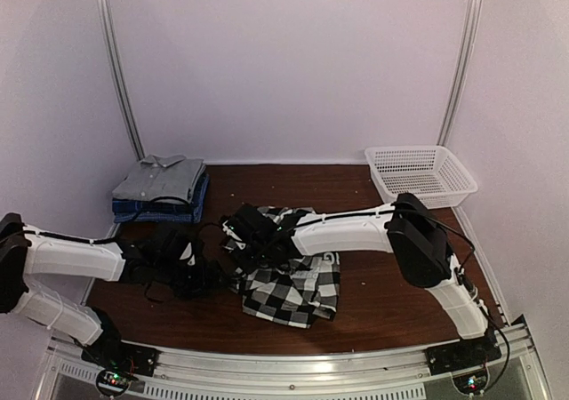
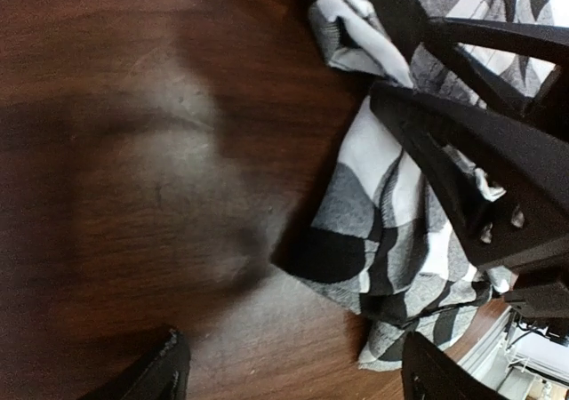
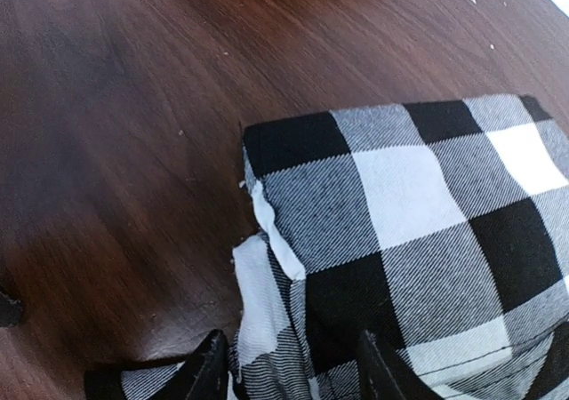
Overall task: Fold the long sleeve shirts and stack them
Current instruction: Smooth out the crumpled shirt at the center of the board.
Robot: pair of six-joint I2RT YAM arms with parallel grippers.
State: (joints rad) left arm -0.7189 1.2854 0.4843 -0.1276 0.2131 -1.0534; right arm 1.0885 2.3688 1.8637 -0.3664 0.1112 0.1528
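Plaid shirt [image 1: 293,289] has its folded edge between the half-closed right jaws, grip uncertain, likely for a fold; left jaws gape empty alongside.

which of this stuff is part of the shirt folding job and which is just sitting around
Part of the job:
- plaid shirt, mid-table
- grey shirt, folded on top of the stack, far left
- blue shirts, under the grey one

Just lying about:
- white basket, far right

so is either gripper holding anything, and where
Left gripper holds nothing. Right gripper straddles a folded edge of the black-and-white plaid cloth shirt; grip cannot be told.
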